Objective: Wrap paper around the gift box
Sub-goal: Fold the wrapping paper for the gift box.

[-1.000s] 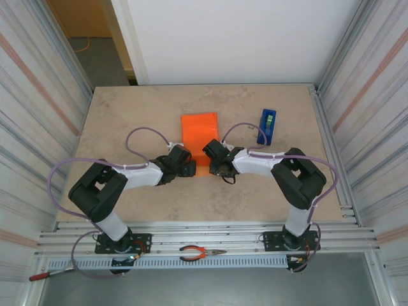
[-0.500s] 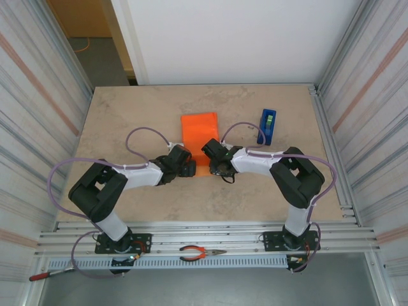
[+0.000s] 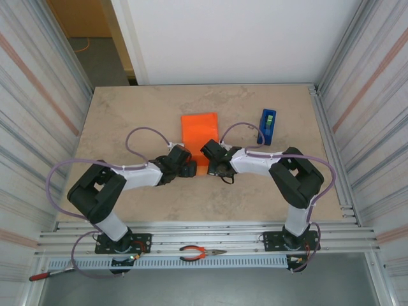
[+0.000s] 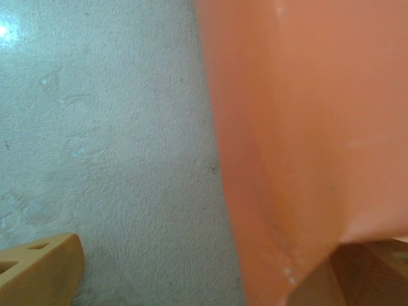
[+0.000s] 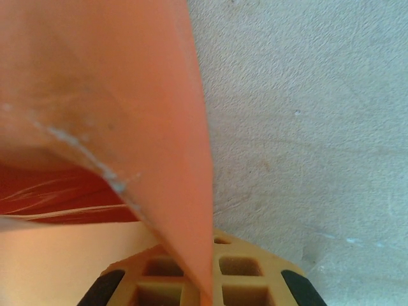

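The paper (image 3: 199,132) is lying as 1 bright orange strip on the middle of the beige table (image 3: 127,121). Its long sides are running away from the arms, and we are seeing both grippers meeting at its near end.

The left gripper (image 3: 189,169) is sitting low at the near left corner with its jaws standing wide. In the left wrist view 1 tan finger (image 4: 37,273) is hanging over bare tabletop, apart from the sheet. The other finger is showing dimly behind the orange edge, so that edge is lying between the 2 fingers without being pinched.

The right gripper (image 3: 211,167) is sitting at the near right corner with its jaws closed. In the right wrist view a raised fold of the paper is running down into its lattice fingers (image 5: 261,280), which are pinching it.

A blue tape dispenser (image 3: 267,126) is standing well to the right of the paper. Orange-handled pliers (image 3: 201,253) are lying on the rail between the 2 arm bases.
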Action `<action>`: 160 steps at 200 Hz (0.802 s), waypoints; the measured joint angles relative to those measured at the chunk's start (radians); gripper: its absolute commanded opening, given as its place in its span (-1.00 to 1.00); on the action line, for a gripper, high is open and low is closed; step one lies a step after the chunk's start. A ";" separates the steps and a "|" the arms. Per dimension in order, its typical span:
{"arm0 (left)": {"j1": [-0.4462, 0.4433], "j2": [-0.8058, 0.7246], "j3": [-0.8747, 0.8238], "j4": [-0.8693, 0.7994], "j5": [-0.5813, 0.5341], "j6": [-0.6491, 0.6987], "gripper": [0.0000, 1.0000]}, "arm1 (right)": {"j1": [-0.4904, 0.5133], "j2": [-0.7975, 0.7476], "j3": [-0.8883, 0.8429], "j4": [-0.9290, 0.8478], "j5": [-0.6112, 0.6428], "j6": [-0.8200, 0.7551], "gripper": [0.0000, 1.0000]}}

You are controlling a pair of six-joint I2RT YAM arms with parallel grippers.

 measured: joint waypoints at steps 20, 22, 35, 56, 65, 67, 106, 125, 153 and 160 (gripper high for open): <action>0.000 -0.063 -0.019 -0.006 0.012 -0.001 0.98 | 0.005 -0.010 -0.017 0.013 0.002 0.005 -1.00; 0.000 -0.070 -0.021 -0.006 0.014 -0.001 0.97 | 0.006 -0.012 -0.020 0.014 0.002 0.006 -1.00; 0.000 -0.114 -0.035 -0.005 0.027 -0.011 0.98 | 0.012 -0.024 -0.037 0.025 0.003 0.012 -1.00; 0.007 -0.171 -0.073 0.018 0.063 -0.047 0.90 | 0.019 -0.034 -0.055 0.038 0.007 0.026 -1.00; 0.013 -0.183 -0.090 0.026 0.080 -0.061 0.75 | 0.021 -0.035 -0.055 0.039 0.010 0.027 -1.00; 0.014 -0.186 -0.093 0.027 0.084 -0.063 0.71 | 0.021 -0.035 -0.055 0.039 0.010 0.027 -1.00; 0.026 -0.188 -0.117 0.029 0.114 -0.091 0.05 | 0.025 -0.035 -0.055 0.038 0.017 0.030 -1.00; 0.026 -0.184 -0.117 0.041 0.116 -0.094 -0.02 | 0.025 -0.035 -0.055 0.038 0.017 0.030 -1.00; 0.026 -0.153 -0.117 0.065 0.122 -0.094 -0.03 | 0.025 -0.035 -0.055 0.038 0.017 0.030 -1.00; 0.026 -0.141 -0.117 0.070 0.122 -0.094 -0.04 | 0.025 -0.035 -0.055 0.038 0.017 0.030 -1.00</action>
